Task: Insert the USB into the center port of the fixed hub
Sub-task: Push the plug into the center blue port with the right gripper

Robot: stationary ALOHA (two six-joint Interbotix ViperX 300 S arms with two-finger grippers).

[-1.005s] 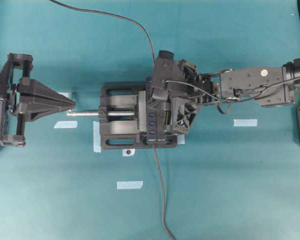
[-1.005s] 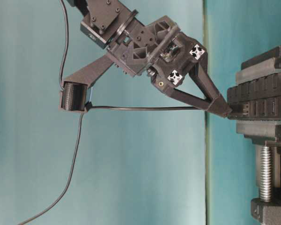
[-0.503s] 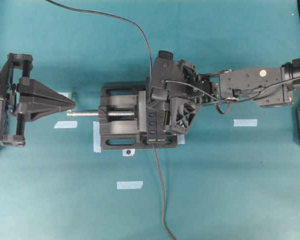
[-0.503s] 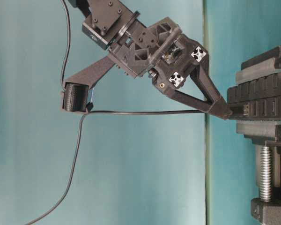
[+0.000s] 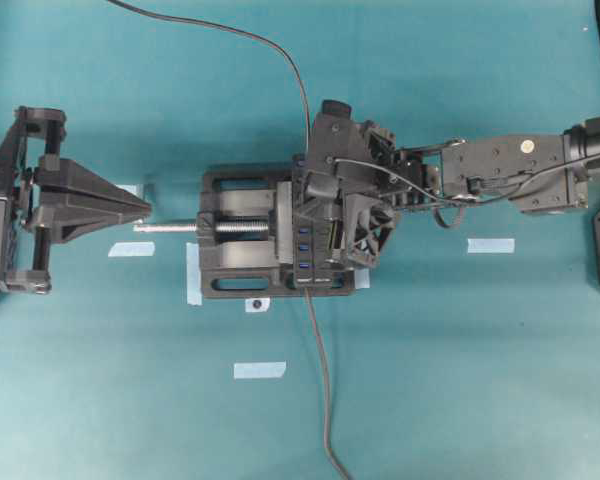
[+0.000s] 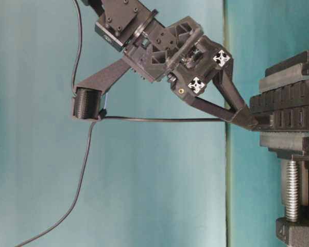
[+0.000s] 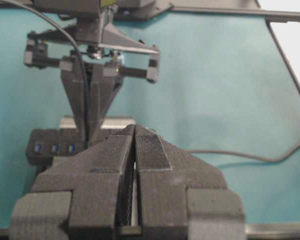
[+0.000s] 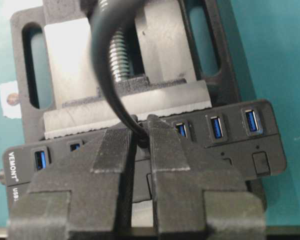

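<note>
Table-level view: right gripper (image 6: 251, 122) clamped on the USB (image 8: 138, 136), its tip at the fixed hub (image 8: 270, 150) in the vise (image 5: 230, 245); slight misalignment could jam the plug beside the center port, hidden here.

robot lab: teal table (image 5: 480, 380), clamped vise (image 5: 235, 245).

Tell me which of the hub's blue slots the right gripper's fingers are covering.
The middle stretch of the long black hub: the right gripper hides it, while blue slots stay visible on either side.
</note>
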